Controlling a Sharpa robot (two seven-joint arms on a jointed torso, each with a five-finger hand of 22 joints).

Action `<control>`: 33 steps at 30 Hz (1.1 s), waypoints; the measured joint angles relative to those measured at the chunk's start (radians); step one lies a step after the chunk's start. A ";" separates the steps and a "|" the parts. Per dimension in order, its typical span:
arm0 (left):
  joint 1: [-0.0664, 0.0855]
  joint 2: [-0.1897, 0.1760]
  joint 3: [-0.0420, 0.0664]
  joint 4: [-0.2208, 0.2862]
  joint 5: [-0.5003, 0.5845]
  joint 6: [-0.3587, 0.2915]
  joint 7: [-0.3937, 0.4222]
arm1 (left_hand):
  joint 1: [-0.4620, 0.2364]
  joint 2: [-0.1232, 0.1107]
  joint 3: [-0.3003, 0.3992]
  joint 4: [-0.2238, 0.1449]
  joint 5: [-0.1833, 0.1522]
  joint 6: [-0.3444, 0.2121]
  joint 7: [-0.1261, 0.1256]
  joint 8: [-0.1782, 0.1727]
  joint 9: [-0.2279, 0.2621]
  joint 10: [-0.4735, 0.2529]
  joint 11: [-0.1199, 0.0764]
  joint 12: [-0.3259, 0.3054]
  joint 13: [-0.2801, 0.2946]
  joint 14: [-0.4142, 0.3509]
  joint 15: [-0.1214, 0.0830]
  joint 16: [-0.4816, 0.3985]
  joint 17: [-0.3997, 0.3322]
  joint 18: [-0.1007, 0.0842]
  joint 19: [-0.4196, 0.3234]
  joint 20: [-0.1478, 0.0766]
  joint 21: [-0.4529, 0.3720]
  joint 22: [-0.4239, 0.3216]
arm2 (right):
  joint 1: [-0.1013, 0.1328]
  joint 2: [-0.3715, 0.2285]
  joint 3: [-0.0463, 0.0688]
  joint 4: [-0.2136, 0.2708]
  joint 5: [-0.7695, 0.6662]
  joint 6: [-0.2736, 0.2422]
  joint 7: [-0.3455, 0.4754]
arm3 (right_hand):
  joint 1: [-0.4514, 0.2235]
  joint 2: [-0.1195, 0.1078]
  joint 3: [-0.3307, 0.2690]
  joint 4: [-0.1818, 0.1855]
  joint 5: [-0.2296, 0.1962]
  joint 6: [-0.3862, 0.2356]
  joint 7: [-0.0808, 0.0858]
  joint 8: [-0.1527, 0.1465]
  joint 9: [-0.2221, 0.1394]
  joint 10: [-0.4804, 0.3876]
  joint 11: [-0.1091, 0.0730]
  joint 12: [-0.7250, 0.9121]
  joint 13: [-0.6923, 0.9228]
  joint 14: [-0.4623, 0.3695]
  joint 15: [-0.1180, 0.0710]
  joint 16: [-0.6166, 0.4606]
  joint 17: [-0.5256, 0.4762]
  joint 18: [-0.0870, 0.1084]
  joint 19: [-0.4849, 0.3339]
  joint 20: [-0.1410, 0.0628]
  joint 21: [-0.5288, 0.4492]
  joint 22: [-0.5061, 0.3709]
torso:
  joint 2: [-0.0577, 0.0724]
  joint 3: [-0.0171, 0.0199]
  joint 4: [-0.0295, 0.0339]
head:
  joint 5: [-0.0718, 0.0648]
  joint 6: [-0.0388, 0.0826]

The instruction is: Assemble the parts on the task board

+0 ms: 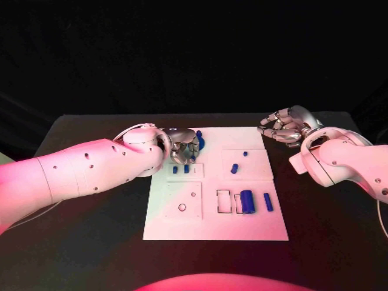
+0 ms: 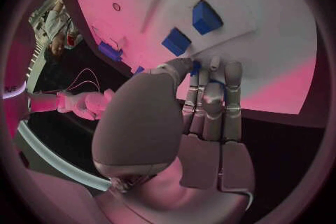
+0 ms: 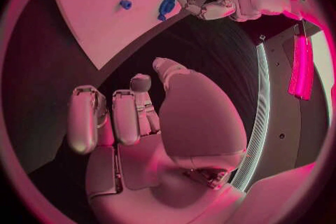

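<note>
Head view: the white task board lies in the middle of the black table, with bare table on all sides. The left hand is over the board's far left corner, fingers curled by a blue part; I cannot tell whether it grips it. The right hand hangs off the far right corner, fingers curled on nothing. Small blue parts lie scattered on the board, the biggest near its right front.
</note>
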State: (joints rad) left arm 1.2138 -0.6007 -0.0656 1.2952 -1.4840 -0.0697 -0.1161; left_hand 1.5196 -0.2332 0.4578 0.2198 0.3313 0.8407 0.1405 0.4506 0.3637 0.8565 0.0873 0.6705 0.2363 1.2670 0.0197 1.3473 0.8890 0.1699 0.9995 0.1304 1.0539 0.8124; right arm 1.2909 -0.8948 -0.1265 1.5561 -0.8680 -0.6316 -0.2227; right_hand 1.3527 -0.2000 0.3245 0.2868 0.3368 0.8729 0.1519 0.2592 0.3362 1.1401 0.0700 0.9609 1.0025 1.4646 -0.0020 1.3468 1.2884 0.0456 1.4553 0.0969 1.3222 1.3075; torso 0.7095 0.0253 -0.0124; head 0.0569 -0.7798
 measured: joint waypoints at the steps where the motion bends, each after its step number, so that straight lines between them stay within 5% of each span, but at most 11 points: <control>1: 0.000 0.000 0.000 0.000 0.000 0.002 0.000 | 0.000 0.000 0.001 -0.001 0.000 0.001 0.000 0.000 0.000 0.002 -0.002 0.000 -0.002 0.003 -0.002 0.005 0.004 0.000 0.003 -0.003 0.003 0.006 | 0.000 0.000 0.000 0.000 0.000 0.000 0.000 | 0.000 0.000 0.000 0.000 0.000 0.000 0.000 0.000 0.000 0.000 0.000 0.000 0.000 0.000 0.000 0.000 0.000 0.000 0.000 0.000 0.000 0.000 | 0.000 0.0000 0.0000 | 0.000 0.000; 7: 0.001 0.000 0.000 -0.002 0.002 0.008 0.001 | 0.012 0.012 0.030 -0.030 -0.011 0.044 -0.001 -0.001 -0.001 0.051 -0.013 0.007 -0.009 0.037 -0.012 0.032 0.047 0.000 0.031 -0.012 0.050 0.057 | 0.000 0.000 0.000 0.000 0.000 0.000 0.000 | 0.000 0.000 0.000 0.000 0.000 0.000 0.000 0.000 0.000 0.000 0.000 0.000 0.000 0.000 0.000 0.000 0.000 0.000 0.000 0.000 0.000 0.000 | 0.000 -0.0003 0.0006 | -0.001 0.000; 14: 0.001 -0.001 -0.001 -0.002 0.007 -0.008 0.012 | 0.016 0.019 0.100 -0.100 -0.088 0.108 -0.011 -0.009 0.012 0.109 -0.034 0.002 -0.015 0.086 -0.032 0.062 0.107 -0.016 0.085 -0.031 0.130 0.148 | 0.000 0.000 0.000 0.000 0.000 0.000 0.000 | 0.000 0.000 0.000 0.000 0.000 0.000 0.000 0.000 0.000 0.000 0.000 0.000 0.000 0.000 0.000 0.000 0.000 0.000 0.000 0.000 0.000 0.000 | 0.000 -0.0011 0.0006 | -0.002 0.002; 20: -0.002 -0.008 -0.003 0.004 0.025 -0.034 0.028 | 0.005 0.030 0.111 -0.111 -0.094 0.111 -0.010 -0.015 0.018 0.114 -0.032 -0.001 -0.013 0.089 -0.029 0.062 0.110 -0.016 0.085 -0.032 0.133 0.156 | 0.000 0.000 0.000 0.000 0.000 0.000 0.001 | 0.000 0.000 0.000 0.000 0.000 0.000 0.000 0.000 0.000 0.000 0.000 0.000 0.000 0.000 0.000 0.000 0.000 0.000 0.000 0.000 0.000 0.000 | 0.000 -0.0011 0.0006 | 0.000 0.005; 33: -0.002 -0.094 0.026 0.090 0.115 -0.049 0.052 | -0.020 0.030 0.113 -0.114 -0.099 0.112 -0.009 -0.027 0.018 0.114 -0.032 -0.003 -0.013 0.089 -0.029 0.062 0.106 -0.016 0.085 -0.032 0.133 0.156 | 0.000 -0.005 0.000 0.001 0.000 0.000 0.002 | 0.000 0.000 0.000 0.000 0.000 0.000 0.000 0.000 0.000 0.000 0.000 0.000 0.000 0.000 0.000 0.000 0.000 0.000 0.000 0.000 0.000 0.000 | -0.001 -0.0003 0.0012 | 0.000 0.008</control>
State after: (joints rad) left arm 1.2118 -0.6950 -0.0392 1.3848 -1.3685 -0.1192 -0.0640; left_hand 1.5001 -0.2034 0.5712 0.1054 0.2321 0.9531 0.1320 0.4233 0.3816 0.9709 0.0556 0.6678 0.2229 1.3562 -0.0088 1.4095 0.9955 0.1535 1.0849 0.0985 1.1870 0.9681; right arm 1.2909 -0.8998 -0.1265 1.5568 -0.8679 -0.6313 -0.2209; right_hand 1.3527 -0.2000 0.3245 0.2868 0.3367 0.8729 0.1518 0.2592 0.3364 1.1402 0.0701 0.9610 1.0026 1.4647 -0.0019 1.3468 1.2884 0.0456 1.4553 0.0969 1.3222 1.3075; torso 0.7082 0.0250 -0.0112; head 0.0566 -0.7719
